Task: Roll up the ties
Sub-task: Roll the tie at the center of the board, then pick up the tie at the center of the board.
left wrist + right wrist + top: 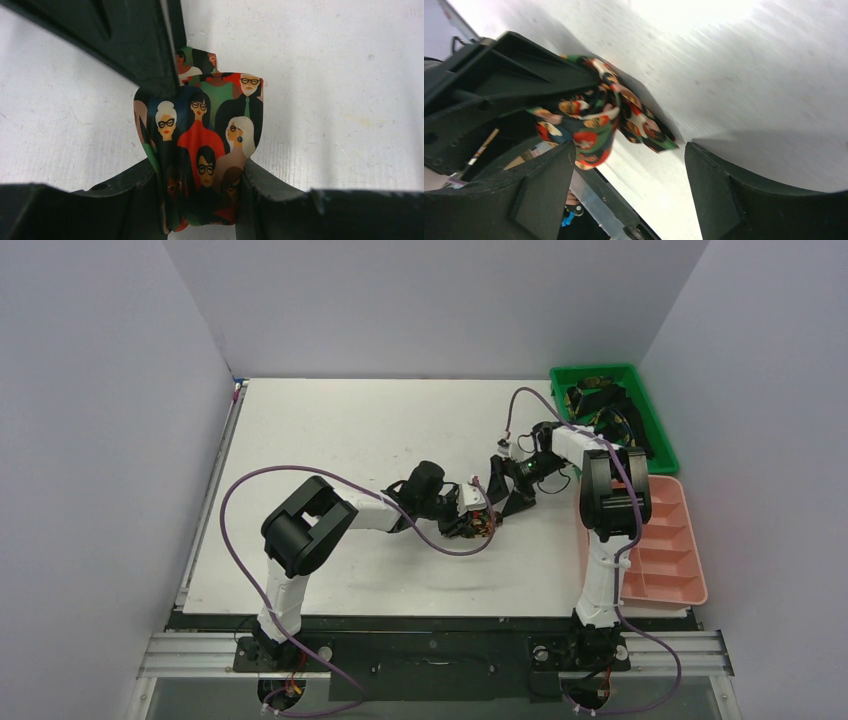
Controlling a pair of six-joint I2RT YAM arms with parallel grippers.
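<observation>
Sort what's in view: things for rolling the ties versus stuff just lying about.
For the job: part-rolled dark fabric tie printed with faces, clamped in the left gripper; dark patterned ties heaped in the green plastic bin.
Lying about: pink plastic divided tray, untouched for now.

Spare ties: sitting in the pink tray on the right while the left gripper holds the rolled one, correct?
Not the pink tray. The top external view shows the spare ties in the green bin beyond it. The left gripper does hold the rolled tie.
</observation>
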